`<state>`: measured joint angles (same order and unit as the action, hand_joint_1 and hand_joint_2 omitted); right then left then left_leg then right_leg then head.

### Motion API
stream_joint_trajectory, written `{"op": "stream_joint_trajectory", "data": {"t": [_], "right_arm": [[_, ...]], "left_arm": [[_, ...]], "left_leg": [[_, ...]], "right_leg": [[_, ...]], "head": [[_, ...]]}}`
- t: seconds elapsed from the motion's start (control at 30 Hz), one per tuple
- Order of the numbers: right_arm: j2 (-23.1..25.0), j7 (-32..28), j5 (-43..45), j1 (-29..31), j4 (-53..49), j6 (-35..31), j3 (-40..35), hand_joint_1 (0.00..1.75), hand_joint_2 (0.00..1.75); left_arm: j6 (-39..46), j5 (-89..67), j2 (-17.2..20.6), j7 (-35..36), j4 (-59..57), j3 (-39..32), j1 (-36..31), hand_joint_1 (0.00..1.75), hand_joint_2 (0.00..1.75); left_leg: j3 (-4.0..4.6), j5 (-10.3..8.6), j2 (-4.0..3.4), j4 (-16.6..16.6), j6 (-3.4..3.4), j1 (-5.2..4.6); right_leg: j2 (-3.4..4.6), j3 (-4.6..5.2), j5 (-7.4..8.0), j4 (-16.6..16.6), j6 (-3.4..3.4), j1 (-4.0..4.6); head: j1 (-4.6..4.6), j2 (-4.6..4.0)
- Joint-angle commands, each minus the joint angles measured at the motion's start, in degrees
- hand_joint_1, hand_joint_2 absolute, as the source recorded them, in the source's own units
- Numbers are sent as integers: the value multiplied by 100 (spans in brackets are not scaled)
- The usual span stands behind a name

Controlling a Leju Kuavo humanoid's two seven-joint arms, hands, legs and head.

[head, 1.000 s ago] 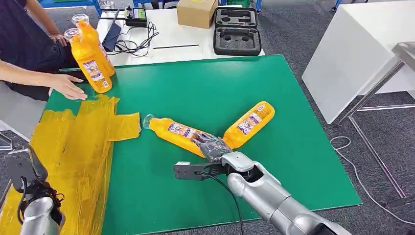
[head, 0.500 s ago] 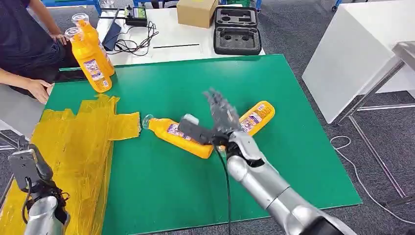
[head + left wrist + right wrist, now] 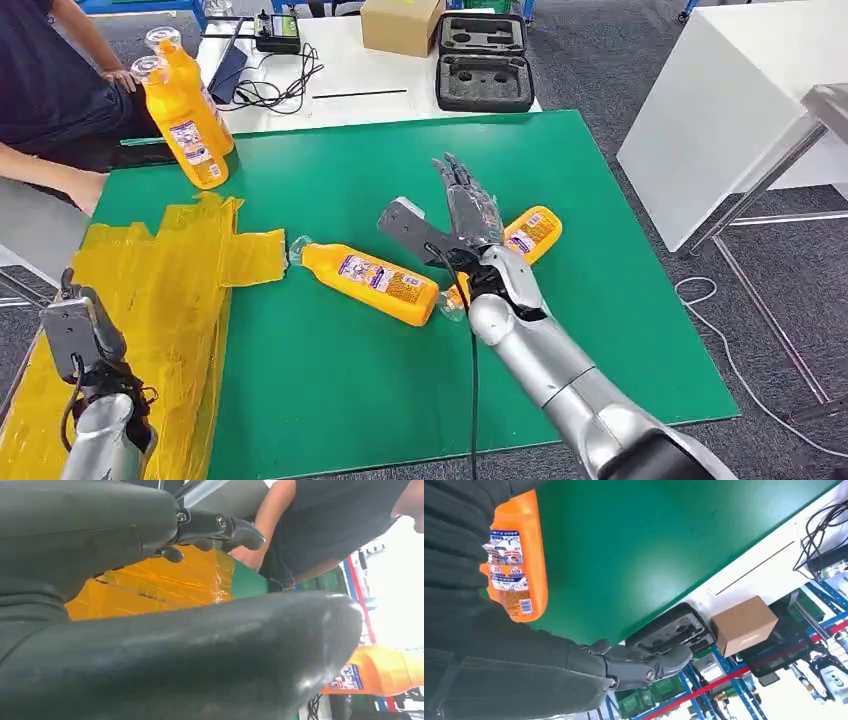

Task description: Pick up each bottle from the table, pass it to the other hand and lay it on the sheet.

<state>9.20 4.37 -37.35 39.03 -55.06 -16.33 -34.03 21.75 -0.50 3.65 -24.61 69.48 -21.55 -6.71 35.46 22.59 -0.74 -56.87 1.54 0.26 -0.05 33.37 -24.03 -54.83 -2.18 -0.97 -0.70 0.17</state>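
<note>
four orange bottles (image 3: 370,282), one yellow sheet (image 3: 150,300), one cardboard box (image 3: 401,24), one foam case (image 3: 484,62)

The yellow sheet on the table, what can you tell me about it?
The sheet is thin, crinkled, glossy yellow film, plastic by its look. It lies flat on the near left of the green table, one flap reaching toward the cap of a lying bottle. No bottle lies on it. The left hand is above its near part.
</note>
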Motion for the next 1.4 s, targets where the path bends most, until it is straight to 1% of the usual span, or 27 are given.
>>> {"op": "stream_joint_trajectory", "data": {"t": [0.03,0.2,0.3,0.33,0.43,0.5,0.57,0.67,0.83,0.87,0.93,1.13,1.17,1.23,1.3,1.4], "right_arm": [[-30,33,20,70,256,-65,165,0,175],[-143,98,-5,-99,81,-54,242,0,175],[-137,197,131,-124,206,257,337,0,175],[-92,418,300,-50,465,699,348,0,175],[93,528,560,232,1211,1084,430,0,175],[163,544,603,343,1480,1155,449,0,175],[250,612,590,511,1817,1232,397,0,175],[400,716,636,702,2248,1260,381,0,175],[446,756,647,836,2644,1269,367,0,175],[457,756,644,880,2712,1262,372,0,175],[475,766,633,962,2841,1257,366,0,175],[425,780,613,1018,3050,1207,380,0,175],[414,747,630,1036,3096,1221,386,0,175],[413,749,631,1050,3098,1228,387,0,175],[473,697,658,1142,3196,1279,380,0,175],[547,583,690,1171,3158,1189,395,0,175]], "left_arm": [[30,10,-73,-6,-509,210,-402,0,0],[-54,5,-16,-12,-753,376,-590,0,0],[-72,-19,9,-53,-1033,537,-828,0,0],[-138,-43,7,-44,-1202,689,-1036,0,0],[-113,-100,32,36,-1609,1042,-1484,0,0],[-102,-98,-6,60,-1730,1164,-1651,0,0],[-101,-94,-42,70,-1728,1249,-1726,0,0],[-95,-86,-37,123,-1716,1360,-1833,0,0],[-88,-55,-35,157,-1858,1424,-1937,0,0],[-86,-38,-26,148,-1920,1425,-1975,0,0],[-103,2,-4,105,-1984,1439,-2008,0,0],[-145,41,-71,46,-1934,1554,-1905,0,0],[-141,44,-66,34,-1974,1588,-1928,0,0],[-142,45,-68,34,-1972,1591,-1952,0,0],[-100,76,-25,-6,-2112,1602,-2054,0,0],[49,90,61,-78,-2092,1514,-2074,0,0]], "left_leg": [[-13,3,24,-1,-5,3],[-16,4,27,1,-6,4],[-10,0,30,2,-4,2],[-17,3,38,-1,-7,3],[-7,-4,36,0,-5,1],[-16,1,48,-7,-9,5],[-6,-5,30,-4,-1,1],[-10,-1,22,-9,-5,2],[-10,-5,19,-2,-5,2],[-17,0,28,-7,-6,3],[-7,-4,12,-4,-4,1],[-8,-5,17,-3,-4,-1],[-18,1,24,-7,-7,1],[-5,-7,15,-1,-3,-1],[-16,5,23,-13,-8,5],[-3,-4,16,-8,-6,2]], "right_leg": [[-20,-19,-8,0,9,3],[-22,-25,-9,2,8,4],[-26,-18,-7,1,7,2],[-33,-26,-13,-2,11,2],[-31,-16,-7,-2,7,1],[-41,-27,-14,-9,14,5],[-24,-16,-4,-6,6,1],[-13,-19,-4,-11,5,2],[-15,-17,-1,-5,1,2],[-21,-26,-7,-9,4,3],[-8,-13,1,-6,0,1],[-13,-13,-1,-7,0,-1],[-17,-25,-7,-10,5,1],[-12,-10,2,-4,-2,-1],[-16,-25,-9,-13,6,5],[-12,-9,-1,-10,2,2]], "head": [[2,0],[2,0],[0,0],[0,0],[0,0],[0,0],[0,0],[0,0],[0,0],[0,0],[-2,0],[-2,0],[2,0],[0,0],[2,0],[0,0]]}}
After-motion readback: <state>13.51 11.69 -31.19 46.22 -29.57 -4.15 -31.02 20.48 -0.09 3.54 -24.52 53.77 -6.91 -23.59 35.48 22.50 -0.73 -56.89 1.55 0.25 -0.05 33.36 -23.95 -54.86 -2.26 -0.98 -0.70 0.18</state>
